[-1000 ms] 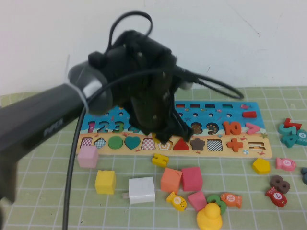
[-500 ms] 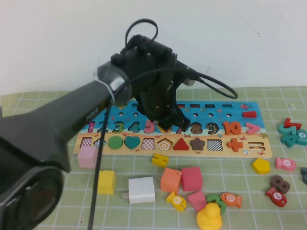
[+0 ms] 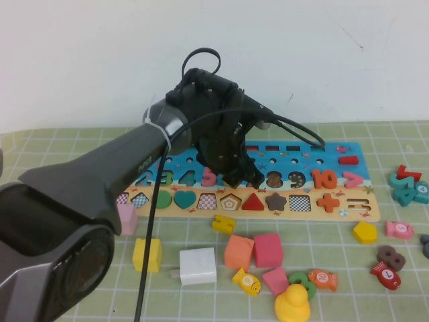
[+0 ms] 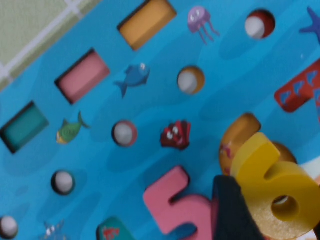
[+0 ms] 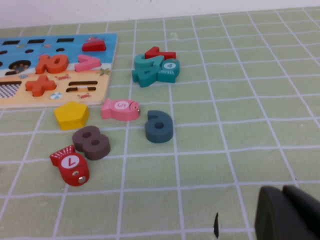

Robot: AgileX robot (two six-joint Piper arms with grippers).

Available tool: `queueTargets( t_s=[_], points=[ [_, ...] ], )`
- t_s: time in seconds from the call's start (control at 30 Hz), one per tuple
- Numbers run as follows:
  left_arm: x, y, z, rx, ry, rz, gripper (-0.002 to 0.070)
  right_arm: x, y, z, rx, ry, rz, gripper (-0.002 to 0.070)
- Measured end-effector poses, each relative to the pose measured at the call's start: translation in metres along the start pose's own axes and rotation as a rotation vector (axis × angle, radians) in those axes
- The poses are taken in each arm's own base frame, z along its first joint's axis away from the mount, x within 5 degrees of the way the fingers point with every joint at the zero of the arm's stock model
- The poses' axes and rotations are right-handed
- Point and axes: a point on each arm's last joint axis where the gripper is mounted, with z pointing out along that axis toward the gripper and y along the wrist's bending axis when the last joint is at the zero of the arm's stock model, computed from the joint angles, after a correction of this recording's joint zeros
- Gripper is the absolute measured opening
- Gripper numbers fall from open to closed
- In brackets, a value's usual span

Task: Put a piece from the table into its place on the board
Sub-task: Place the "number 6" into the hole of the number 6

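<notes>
- Frame centre, high view: we see the left gripper [image 3: 234, 176] over the board [image 3: 335, 204], its fingers clamped on the piece [image 4: 277, 187]
- The yellow 6 sits tilted beside the pink 5 [image 4: 175, 200]
- Lower right, right wrist view: right gripper [image 5: 287, 212] low over the table [image 5: 225, 125]; its jaws are shut

A white block [image 3: 198, 265] lies beside a yellow cube [image 3: 147, 254] and a yellow duck [image 3: 293, 303].

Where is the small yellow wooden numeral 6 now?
The yellow wooden numeral 6 is in the left gripper, over the blue wooden puzzle board, beside the pink numeral 5.
</notes>
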Motion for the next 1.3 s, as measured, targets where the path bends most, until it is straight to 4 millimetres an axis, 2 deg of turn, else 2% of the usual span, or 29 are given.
queueTargets(
  t_s=[0.23,1.07,1.3],
  points=[
    [0.000,0.000,0.010,0.004,0.002,0.003,0.0298,0.000,0.000,0.000,0.000,0.000,0.000,-0.0002],
    [-0.002,0.006,0.014,-0.023,-0.026,-0.045,0.0325,0.000,0.000,0.000,0.000,0.000,0.000,-0.0002],
    [-0.001,0.005,0.014,-0.014,-0.020,-0.053,0.0412,0.000,0.000,0.000,0.000,0.000,0.000,-0.0003]
  ],
)
